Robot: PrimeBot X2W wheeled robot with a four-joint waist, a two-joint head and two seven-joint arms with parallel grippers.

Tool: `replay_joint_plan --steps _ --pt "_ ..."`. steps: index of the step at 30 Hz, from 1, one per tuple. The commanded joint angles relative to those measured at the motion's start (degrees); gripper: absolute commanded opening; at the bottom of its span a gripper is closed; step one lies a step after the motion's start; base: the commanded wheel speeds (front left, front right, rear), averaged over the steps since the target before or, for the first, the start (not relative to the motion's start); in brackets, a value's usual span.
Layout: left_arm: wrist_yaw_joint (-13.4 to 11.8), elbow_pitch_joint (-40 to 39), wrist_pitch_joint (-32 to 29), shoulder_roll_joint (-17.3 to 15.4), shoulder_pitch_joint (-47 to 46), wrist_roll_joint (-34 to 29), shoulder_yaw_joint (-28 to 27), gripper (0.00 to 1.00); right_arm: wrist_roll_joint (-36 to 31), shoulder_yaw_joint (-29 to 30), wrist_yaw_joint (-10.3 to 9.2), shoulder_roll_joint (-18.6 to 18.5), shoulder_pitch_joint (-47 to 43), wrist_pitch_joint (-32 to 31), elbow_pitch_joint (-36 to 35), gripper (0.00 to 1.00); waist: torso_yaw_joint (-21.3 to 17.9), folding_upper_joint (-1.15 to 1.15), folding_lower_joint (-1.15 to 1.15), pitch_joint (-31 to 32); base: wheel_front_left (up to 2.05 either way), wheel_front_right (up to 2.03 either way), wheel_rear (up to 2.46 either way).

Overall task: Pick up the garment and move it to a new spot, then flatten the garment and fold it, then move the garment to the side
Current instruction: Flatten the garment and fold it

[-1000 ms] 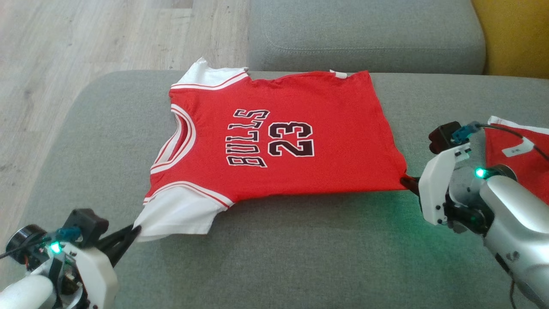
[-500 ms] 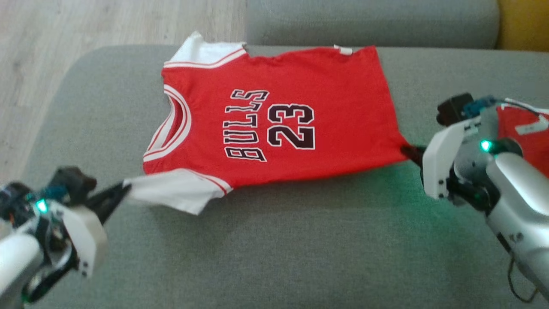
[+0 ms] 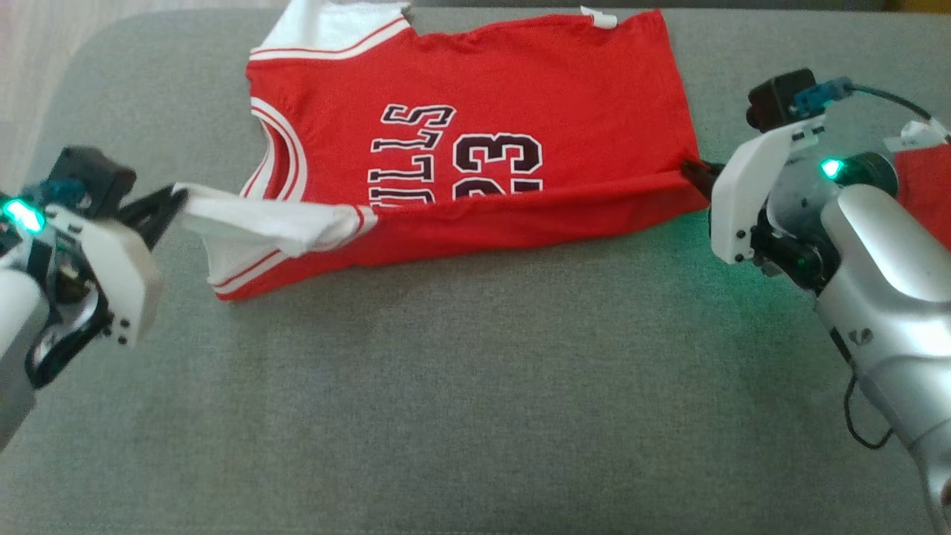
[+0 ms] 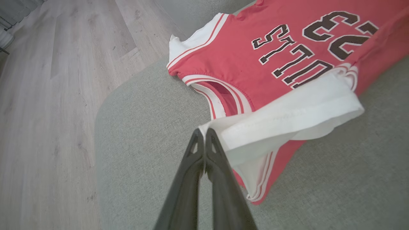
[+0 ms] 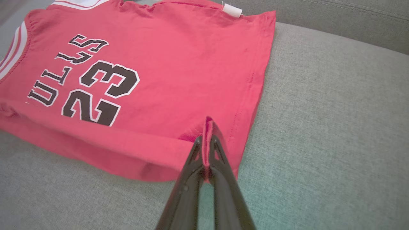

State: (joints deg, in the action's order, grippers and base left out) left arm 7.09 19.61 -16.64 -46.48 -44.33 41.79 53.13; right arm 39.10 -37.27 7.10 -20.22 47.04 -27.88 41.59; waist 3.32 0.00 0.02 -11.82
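Note:
The garment (image 3: 475, 96) is a red jersey with white sleeves and dark "BULLS 23" lettering, spread on a grey cushion. My left gripper (image 3: 174, 197) is shut on the tip of the near white sleeve (image 4: 287, 118), which is lifted and stretched out to the left. At the right, my right gripper (image 3: 691, 169) is shut on the jersey's near hem corner (image 5: 207, 127). The near long edge of the jersey (image 5: 96, 150) is raised between both grips and curls over toward the lettering, covering its lower part.
The grey cushion (image 3: 475, 416) runs wide in front of the jersey. Another red cloth (image 3: 925, 193) lies behind my right arm at the right edge. Wooden floor (image 4: 48, 95) lies past the cushion's left edge. A second cushion (image 5: 335, 19) borders the far side.
Both grippers have carried the near sleeve and hem corner away from me, so the near edge now rolls over the lettering. The head camera has tilted downward.

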Motion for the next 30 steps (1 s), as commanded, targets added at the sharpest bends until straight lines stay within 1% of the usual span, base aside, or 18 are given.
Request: replay_joint_plan --steps 1,3,9,12,17,18,19,20,21,24,26,30 --pt "0.20 0.98 0.21 -1.78 -4.83 -0.69 -2.06 0.00 -1.10 0.22 0.39 0.95 2.30 0.92 -0.43 0.00 -0.49 0.00 -0.02 -1.06 0.00 0.00 0.00" --pt "0.34 3.85 0.71 -0.48 -7.72 -1.34 -0.21 0.00 -2.18 0.15 0.39 2.10 3.61 1.61 1.08 0.00 -0.91 0.00 -0.02 -2.15 0.00 0.00 0.00" --pt "0.38 7.88 2.97 0.78 -12.90 -2.27 5.57 0.00 -3.75 0.34 0.39 3.94 5.95 3.56 3.58 0.00 -1.87 0.00 -0.02 -4.13 0.00 0.00 0.00" --pt "0.38 9.61 4.25 1.34 -14.68 -1.94 6.77 0.00 -4.02 0.21 0.39 4.52 6.49 4.15 4.18 0.00 -2.18 0.00 -0.02 -4.59 0.00 0.00 0.00" --pt "0.39 15.68 8.38 3.70 -18.86 -1.29 9.32 0.00 -4.58 -0.25 0.39 6.02 7.75 6.08 6.08 0.00 -2.93 0.00 -0.02 -5.35 0.00 0.00 0.00" --pt "0.39 16.84 9.16 4.21 -19.39 -1.39 9.64 0.04 -4.65 -0.34 0.39 6.26 7.86 6.39 6.44 0.00 -3.01 0.00 -0.02 -5.36 0.00 0.00 0.00" --pt "0.39 16.84 9.16 4.21 -19.39 -1.39 9.64 0.04 -4.65 -0.34 0.39 6.26 7.86 6.39 6.44 0.00 -3.01 0.00 -0.02 -5.36 0.00 0.00 0.00" --pt "0.39 17.96 9.96 4.76 -19.85 -1.40 9.86 0.93 -4.97 -0.52 0.39 6.39 8.02 6.99 6.66 0.64 -3.06 0.00 -0.02 -5.38 0.00 0.00 0.00" --pt "0.39 19.25 10.91 5.37 -20.27 -1.32 9.72 1.00 -5.19 -0.26 0.39 6.52 8.17 7.88 7.07 1.00 -3.07 0.00 -0.02 -5.39 0.00 0.00 0.00" --pt "0.32 22.97 13.68 7.38 -21.03 -1.67 9.66 1.00 -5.45 0.60 0.39 7.05 8.32 10.62 8.23 1.00 -2.86 0.00 -0.02 -4.99 0.00 0.00 0.00" --pt "-0.26 25.32 15.65 8.77 -21.17 -1.78 9.42 1.00 -5.72 1.21 0.39 7.21 8.35 12.92 8.91 1.00 -2.61 0.00 -0.02 -4.43 0.00 0.00 0.00" --pt "-3.36 28.92 22.01 11.61 -20.75 -0.39 6.89 1.00 -4.70 3.36 0.39 8.00 7.62 19.48 8.96 1.00 -1.81 0.00 -0.02 -2.54 0.00 0.00 0.00"
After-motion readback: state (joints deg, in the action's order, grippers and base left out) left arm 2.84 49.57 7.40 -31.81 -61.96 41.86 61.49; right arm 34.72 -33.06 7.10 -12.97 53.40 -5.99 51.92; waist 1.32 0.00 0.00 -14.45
